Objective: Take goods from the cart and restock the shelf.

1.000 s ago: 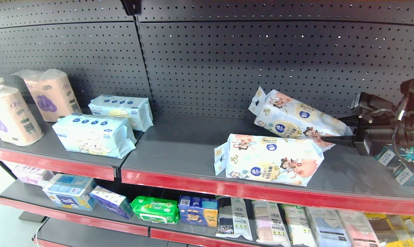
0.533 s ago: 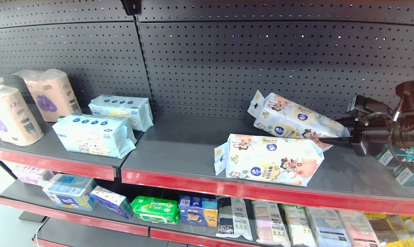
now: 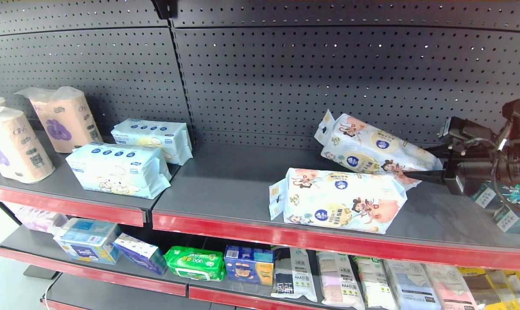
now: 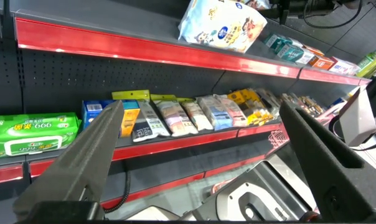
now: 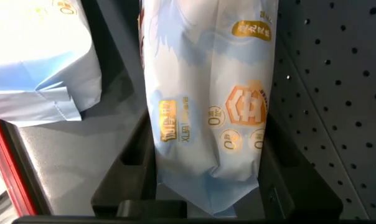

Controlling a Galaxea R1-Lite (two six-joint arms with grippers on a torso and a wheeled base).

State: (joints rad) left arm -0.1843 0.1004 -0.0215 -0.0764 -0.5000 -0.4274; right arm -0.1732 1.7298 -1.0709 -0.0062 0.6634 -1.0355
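Two cartoon-printed white packs are on the upper shelf [image 3: 225, 181]. The front pack [image 3: 337, 200] lies flat near the red edge. The back pack [image 3: 372, 148] is tilted against the pegboard wall, and my right gripper [image 3: 419, 162] is shut on its right end. In the right wrist view this pack [image 5: 206, 93] fills the gap between the black fingers [image 5: 129, 158], with the front pack [image 5: 38, 56] beside it. My left gripper [image 4: 200, 109] hangs low in front of the lower shelves, open and holding nothing.
Two blue-white tissue packs [image 3: 117, 170] and pink roll packs [image 3: 66, 118] stand on the shelf's left part. Dark green boxes [image 3: 509, 202] sit behind my right arm. The shelf's middle is bare. Lower shelves [image 4: 175, 118] hold several small packs.
My right gripper and the back pack shifted slightly left, then returned right; the pack stands about where it was a second ago. Nothing else has moved.
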